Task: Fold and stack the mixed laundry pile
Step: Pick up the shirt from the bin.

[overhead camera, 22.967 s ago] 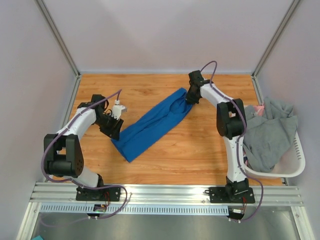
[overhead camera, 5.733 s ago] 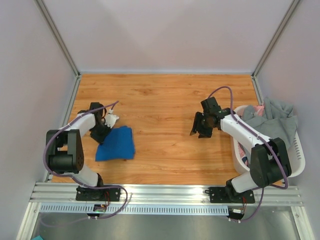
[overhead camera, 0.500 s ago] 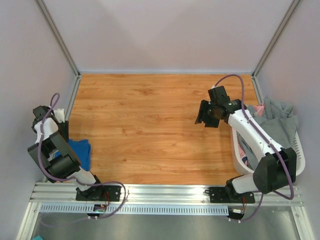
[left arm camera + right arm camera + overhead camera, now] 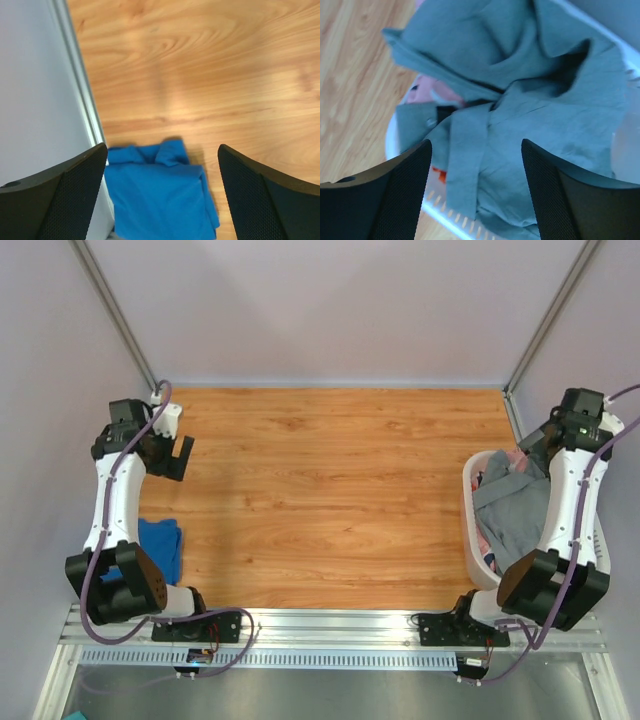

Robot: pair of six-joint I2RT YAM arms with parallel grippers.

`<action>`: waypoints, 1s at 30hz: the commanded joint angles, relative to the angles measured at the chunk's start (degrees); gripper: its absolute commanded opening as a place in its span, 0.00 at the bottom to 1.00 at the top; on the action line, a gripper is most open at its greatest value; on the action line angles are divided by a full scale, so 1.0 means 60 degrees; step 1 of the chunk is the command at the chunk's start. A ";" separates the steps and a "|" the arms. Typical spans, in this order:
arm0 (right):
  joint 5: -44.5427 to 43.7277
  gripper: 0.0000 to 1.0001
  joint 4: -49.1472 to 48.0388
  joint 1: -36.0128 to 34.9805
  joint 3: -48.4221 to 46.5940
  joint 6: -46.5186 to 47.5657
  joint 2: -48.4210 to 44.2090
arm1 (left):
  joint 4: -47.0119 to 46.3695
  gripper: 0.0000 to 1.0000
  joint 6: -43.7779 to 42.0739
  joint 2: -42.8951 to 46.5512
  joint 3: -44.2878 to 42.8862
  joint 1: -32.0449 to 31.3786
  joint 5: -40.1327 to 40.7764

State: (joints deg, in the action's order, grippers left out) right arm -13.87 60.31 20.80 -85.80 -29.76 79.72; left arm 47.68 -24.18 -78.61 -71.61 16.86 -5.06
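I'm holding my left gripper (image 4: 182, 457) wide open and empty above the folded blue garment (image 4: 160, 200), which is lying at the table's (image 4: 330, 490) left edge. My right gripper (image 4: 476, 144) is hovering open over the grey garment (image 4: 545, 115) that's piled in the white basket (image 4: 468, 530).

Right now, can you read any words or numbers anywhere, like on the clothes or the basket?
None: no words, numbers, brands or signs show anywhere in these views. The folded blue garment, the grey garment, the white basket and the wooden table are all plain.
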 commanded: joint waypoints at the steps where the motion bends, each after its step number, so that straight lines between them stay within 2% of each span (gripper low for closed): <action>1: -0.1393 0.75 -0.0310 0.0473 0.0120 -0.0386 -0.0075 | 0.0870 1.00 0.0149 0.0065 -0.1348 -0.1035 0.0022; 4: -0.1935 0.75 -0.0618 0.0709 0.0106 -0.0606 0.0189 | 0.1250 1.00 -0.0056 -0.0140 -0.2446 -0.1929 0.0228; 7: -0.3264 0.76 -0.0546 0.0811 0.0193 -0.0592 0.0467 | 0.1675 1.00 -0.0363 -0.0287 -0.3720 -0.2458 0.0054; 8: -0.3444 0.78 -0.0575 0.0869 0.0295 -0.0607 0.0482 | 0.1793 1.00 -0.0581 -0.0345 -0.4391 -0.2502 -0.0542; 11: -0.3475 0.78 -0.0882 0.1148 0.0749 -0.0592 0.0336 | 0.1956 1.00 -0.0890 -0.0259 -0.5084 -0.2517 -0.2050; 14: -0.3519 0.74 -0.1350 0.1309 0.1101 -0.0461 0.0365 | 0.0701 1.00 0.0099 0.0166 -0.4720 -0.2517 -0.2874; 15: -0.3417 0.70 -0.1409 0.1353 0.1116 -0.0460 0.0467 | 0.0623 1.00 0.0482 0.0210 -0.4676 -0.2517 -0.3037; 16: -0.3286 0.54 -0.1439 0.1484 0.1116 -0.0475 0.0555 | 0.0695 1.00 0.0805 0.0182 -0.4951 -0.2503 -0.3140; 18: -0.3139 0.37 -0.1555 0.1558 0.1116 -0.0358 0.0599 | 0.1265 1.00 0.1349 -0.0096 -0.5304 -0.2503 -0.3549; 19: -0.3138 0.21 -0.1600 0.1558 0.1116 -0.0271 0.0556 | 0.1383 1.00 0.1292 -0.0155 -0.5349 -0.2517 -0.4015; 20: -0.3109 0.13 -0.1615 0.1558 0.1102 -0.0241 0.0498 | 0.1413 1.00 0.1205 -0.0126 -0.5233 -0.2503 -0.4223; 21: -0.3109 0.00 -0.1629 0.1573 0.1087 -0.0168 0.0395 | 0.1370 1.00 0.1131 -0.0068 -0.5087 -0.2517 -0.4370; 25: -0.3196 0.00 -0.1805 0.1558 0.1043 0.0168 -0.0439 | 0.1047 1.00 0.1350 0.0313 -0.4106 -0.2517 -0.4328; 30: -0.2790 0.00 -0.1762 0.1544 0.0283 0.0696 -0.1830 | 0.1881 1.00 0.1000 0.0386 -0.3914 -0.2517 -0.4181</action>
State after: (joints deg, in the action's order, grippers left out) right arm -31.27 52.93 29.87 -79.24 -28.40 74.78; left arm 56.21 -18.31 -78.13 -95.26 1.87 -28.08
